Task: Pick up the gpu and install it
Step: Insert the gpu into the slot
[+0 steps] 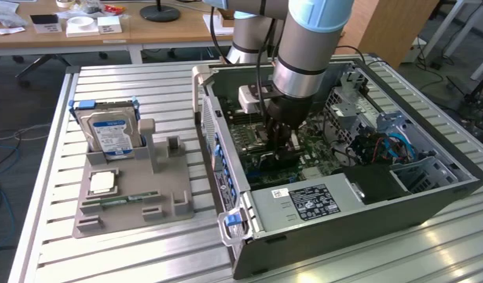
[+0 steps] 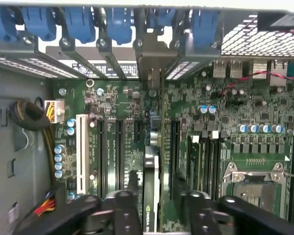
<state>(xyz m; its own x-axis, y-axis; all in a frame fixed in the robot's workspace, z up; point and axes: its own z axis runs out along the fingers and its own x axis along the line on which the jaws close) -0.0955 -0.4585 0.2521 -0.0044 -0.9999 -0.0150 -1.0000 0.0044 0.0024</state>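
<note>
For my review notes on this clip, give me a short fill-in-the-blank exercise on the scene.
1. The gpu stands on edge in a slot of the ____.
2. The gripper is lowered inside the open computer ____.
3. On the grey holder beside the case, the hard drive carries a ____-and-white label.

Missing words: motherboard; case; blue

Arm: a thick cylindrical limb at upper centre of the exterior view, clad in pale blue, ended by a brushed silver collar with a dark band. A white block is mounted beside the black wrist. Black cables are routed alongside. Gripper: matte black, rounded finger links.
</note>
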